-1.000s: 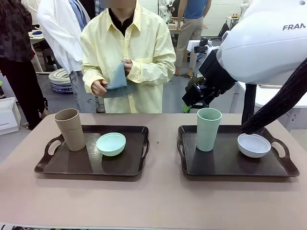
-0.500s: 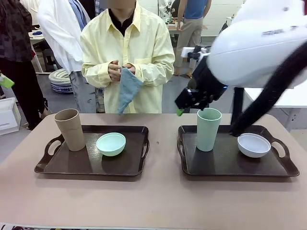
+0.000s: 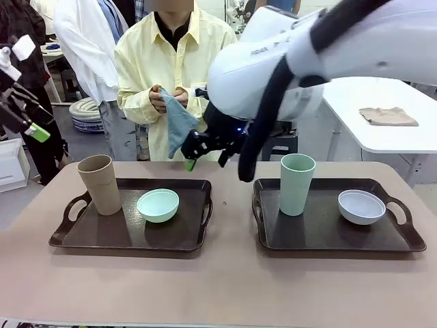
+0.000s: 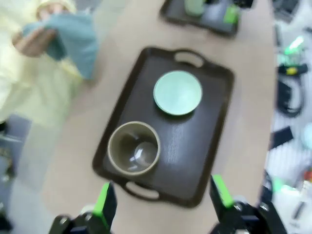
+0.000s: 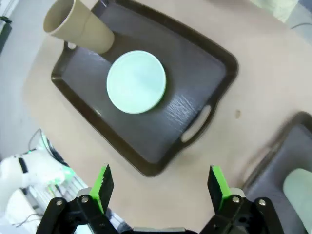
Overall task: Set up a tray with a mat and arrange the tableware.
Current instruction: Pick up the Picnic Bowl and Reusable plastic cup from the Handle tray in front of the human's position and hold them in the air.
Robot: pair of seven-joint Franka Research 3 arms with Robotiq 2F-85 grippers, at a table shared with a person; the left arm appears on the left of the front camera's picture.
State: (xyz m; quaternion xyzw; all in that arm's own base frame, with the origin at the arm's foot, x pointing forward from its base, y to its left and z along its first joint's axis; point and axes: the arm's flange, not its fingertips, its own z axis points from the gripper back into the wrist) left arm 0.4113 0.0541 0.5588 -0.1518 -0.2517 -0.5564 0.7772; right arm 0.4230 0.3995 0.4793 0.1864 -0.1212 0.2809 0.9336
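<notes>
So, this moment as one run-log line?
left gripper open | right gripper open, near left dark brown tray | person holds blue-grey cloth

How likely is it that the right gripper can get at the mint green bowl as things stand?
Likely yes. The right gripper hangs open above the left tray; the mint green bowl lies uncovered on it, the tan tumbler stands apart, and nothing seems to block the way down.
</notes>
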